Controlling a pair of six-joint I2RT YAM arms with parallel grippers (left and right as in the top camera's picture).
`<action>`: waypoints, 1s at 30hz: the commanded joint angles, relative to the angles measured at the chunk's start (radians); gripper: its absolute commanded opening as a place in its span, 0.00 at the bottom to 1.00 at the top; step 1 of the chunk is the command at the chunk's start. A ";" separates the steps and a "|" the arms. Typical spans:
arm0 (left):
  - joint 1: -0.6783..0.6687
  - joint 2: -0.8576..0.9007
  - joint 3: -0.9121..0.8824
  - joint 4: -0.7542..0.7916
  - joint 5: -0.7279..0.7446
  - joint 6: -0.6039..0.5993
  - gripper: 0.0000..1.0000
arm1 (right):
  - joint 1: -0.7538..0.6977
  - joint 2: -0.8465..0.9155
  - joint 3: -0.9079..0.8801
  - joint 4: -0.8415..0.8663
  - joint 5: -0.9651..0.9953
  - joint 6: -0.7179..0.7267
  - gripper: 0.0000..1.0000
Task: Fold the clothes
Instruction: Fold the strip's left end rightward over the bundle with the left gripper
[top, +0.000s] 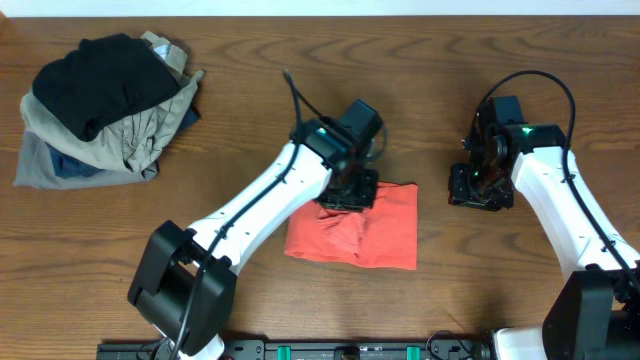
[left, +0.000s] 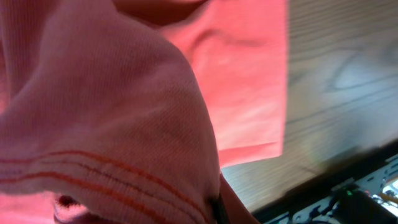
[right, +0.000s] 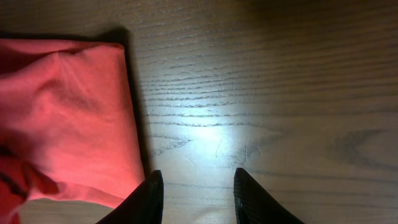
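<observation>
- T-shirt (top: 375, 230), red-orange, lies folded into a rough rectangle directly under and just ahead of the left gripper's jaws, and off to one side of the right gripper's jaws.
- From overhead its long axis runs across the table (top: 450, 60), from the left gripper's side towards the right gripper's side, slightly skewed to the table edge. The near-left corner pokes out a little farther than the rest.
- The edge nearest the right gripper is a straight, clean fold. The surface near the left jaws is rumpled, with soft creases.
- The fabric is a soft matte cotton knit. In the left wrist view a fine rib shows, and a hem (left: 93, 168) with two rows of orange stitching crosses the bunched cloth.
- The left gripper (top: 348, 188) sits over the middle of the shirt's far edge. Its jaws are closed tight, pinching the cloth, which rises right up against the wrist camera.
- The right gripper (right: 198, 199) hangs over bare wood with its jaws partly apart and nothing between them. Its dark, tapered fingers (right: 152, 199) stand just beside the shirt's straight edge, not touching it.
- The table is brown wood with bold, flowing grain and a slight sheen.
- Well away from both sets of jaws sits a pile of clothes (top: 60, 160), loose and crumpled, with a black garment (top: 100, 85) on top.
</observation>
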 joint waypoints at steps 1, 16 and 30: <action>-0.026 -0.024 0.023 0.013 0.028 -0.027 0.13 | -0.011 -0.002 0.011 -0.004 0.003 -0.014 0.36; -0.027 -0.022 0.018 -0.045 0.028 0.011 0.12 | -0.011 -0.002 0.011 -0.018 0.003 -0.016 0.36; 0.051 -0.041 0.154 -0.256 -0.020 0.109 0.11 | -0.011 -0.002 0.011 -0.021 0.003 -0.018 0.36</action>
